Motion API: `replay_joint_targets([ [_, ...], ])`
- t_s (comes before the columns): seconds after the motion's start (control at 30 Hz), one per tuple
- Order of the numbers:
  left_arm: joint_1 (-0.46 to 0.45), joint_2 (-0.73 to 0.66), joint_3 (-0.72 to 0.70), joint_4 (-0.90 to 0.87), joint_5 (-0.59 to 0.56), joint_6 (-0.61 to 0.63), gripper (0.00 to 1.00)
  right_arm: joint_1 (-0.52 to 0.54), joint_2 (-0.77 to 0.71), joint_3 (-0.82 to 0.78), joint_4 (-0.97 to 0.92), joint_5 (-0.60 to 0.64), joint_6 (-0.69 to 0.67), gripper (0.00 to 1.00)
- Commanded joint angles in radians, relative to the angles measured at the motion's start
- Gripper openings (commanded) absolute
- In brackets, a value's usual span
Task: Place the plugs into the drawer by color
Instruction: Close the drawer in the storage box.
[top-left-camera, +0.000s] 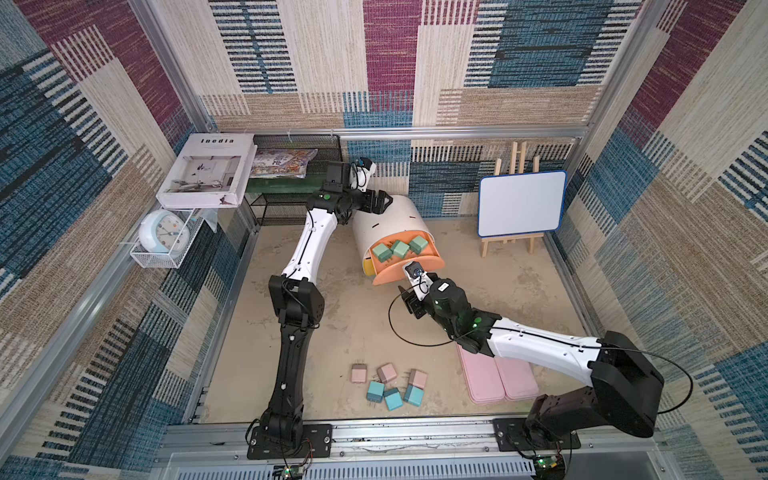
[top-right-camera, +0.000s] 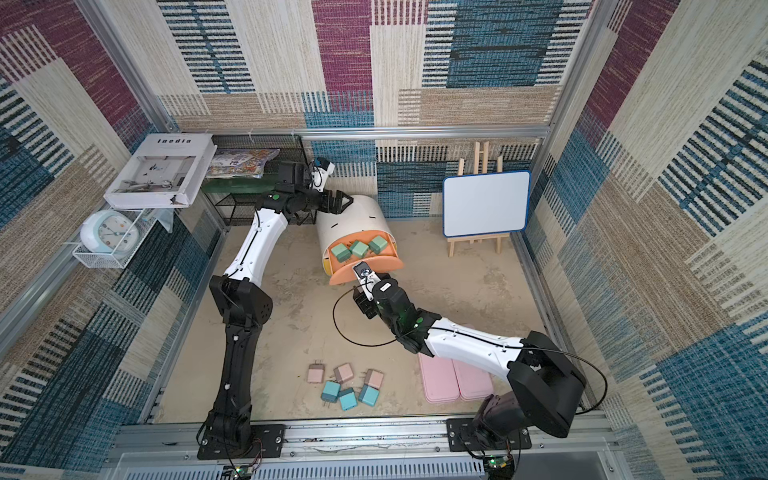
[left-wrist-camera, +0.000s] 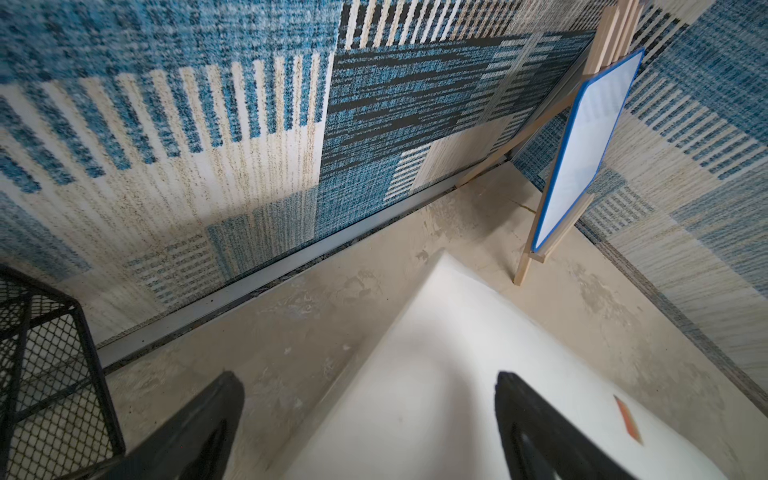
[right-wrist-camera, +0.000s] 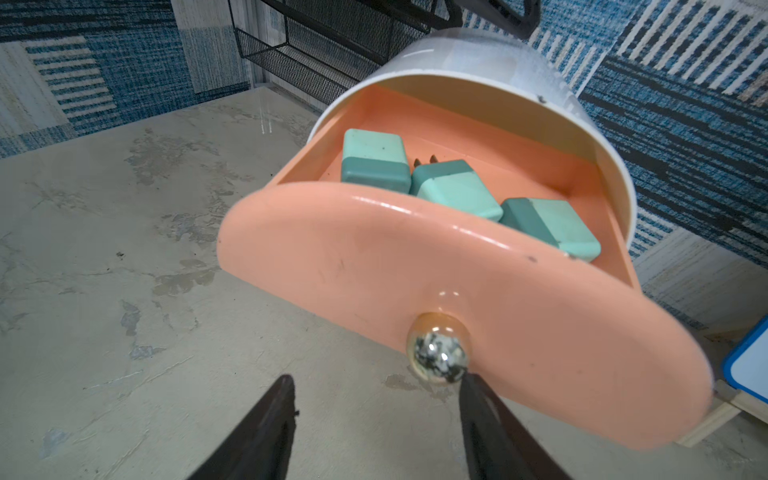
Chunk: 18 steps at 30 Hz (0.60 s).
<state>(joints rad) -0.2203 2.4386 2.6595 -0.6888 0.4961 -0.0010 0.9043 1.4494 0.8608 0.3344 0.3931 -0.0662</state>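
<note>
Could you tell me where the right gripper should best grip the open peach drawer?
Probably the round knob, the only part protruding from the smooth curved front of the peach drawer. Approach head-on from the front, one finger each side; the open right gripper faces it.

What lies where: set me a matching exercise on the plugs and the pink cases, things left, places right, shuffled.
1. pink cases
2. green plugs
3. blue plugs
4. pink plugs

A. inside the open peach drawer
B. on the table, row nearest the front rail
C. on the table, row just behind that one
D. partly under the right arm

Pairs: 1-D, 2-A, 3-B, 4-C.
</note>
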Motion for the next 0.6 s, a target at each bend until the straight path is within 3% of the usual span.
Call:
replay_joint_targets([
  [0.0, 0.001, 0.004, -0.005, 0.005, 0.024, -0.013, 0.97, -0.002, 0.023, 0.029, 0.038, 0.027, -0.012, 0.66],
  [0.57, 0.001, -0.004, -0.028, 0.005, 0.038, -0.025, 0.94, -0.089, 0.205, 0.24, 0.077, -0.03, -0.04, 0.66],
])
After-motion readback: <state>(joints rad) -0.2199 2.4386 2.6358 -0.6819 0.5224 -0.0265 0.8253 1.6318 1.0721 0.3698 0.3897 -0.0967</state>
